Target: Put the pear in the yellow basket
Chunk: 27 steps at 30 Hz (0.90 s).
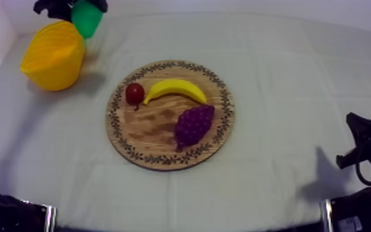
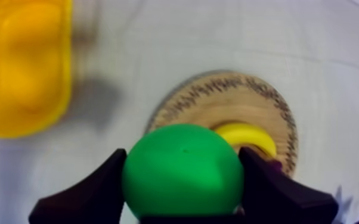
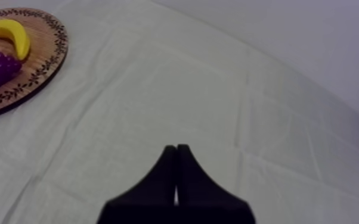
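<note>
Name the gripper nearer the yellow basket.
Left. The left gripper, shut on the pear, hangs beside the yellow basket; the right gripper sits far off, beyond the wooden board.

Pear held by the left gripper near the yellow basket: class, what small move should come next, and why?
Probably shift the left gripper sideways until the pear hangs over the yellow basket, before opening the fingers. In the top view the pear sits beside the basket, not above its opening, so releasing now would likely miss.
</note>
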Available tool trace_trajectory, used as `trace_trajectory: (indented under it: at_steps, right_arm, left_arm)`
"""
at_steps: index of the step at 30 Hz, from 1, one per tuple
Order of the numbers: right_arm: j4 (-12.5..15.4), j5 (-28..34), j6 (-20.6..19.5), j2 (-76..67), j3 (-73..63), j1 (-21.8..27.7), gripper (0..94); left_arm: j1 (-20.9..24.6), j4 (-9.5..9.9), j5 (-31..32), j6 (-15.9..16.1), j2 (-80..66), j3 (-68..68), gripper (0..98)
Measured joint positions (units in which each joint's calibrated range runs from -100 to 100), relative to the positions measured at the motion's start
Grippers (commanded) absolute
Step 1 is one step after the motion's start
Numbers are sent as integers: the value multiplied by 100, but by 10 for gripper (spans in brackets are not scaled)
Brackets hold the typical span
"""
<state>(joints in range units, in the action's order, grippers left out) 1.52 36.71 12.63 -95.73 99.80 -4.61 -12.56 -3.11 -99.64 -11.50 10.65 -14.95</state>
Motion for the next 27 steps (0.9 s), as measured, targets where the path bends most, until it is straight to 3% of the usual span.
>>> trace_trajectory:
  at_steps: [11,18,27]
  right_arm:
    - [0,0,0,0,0,0,2]
    - [0,0,0,0,0,0,2]
    - [0,0,0,0,0,0,2]
  left_arm:
    - [919,311,-28,570,765,-1081,526]
    - [1335,311,-19,725,1065,-1812,527]
    - [1470,311,-12,753,1389,-1934,544]
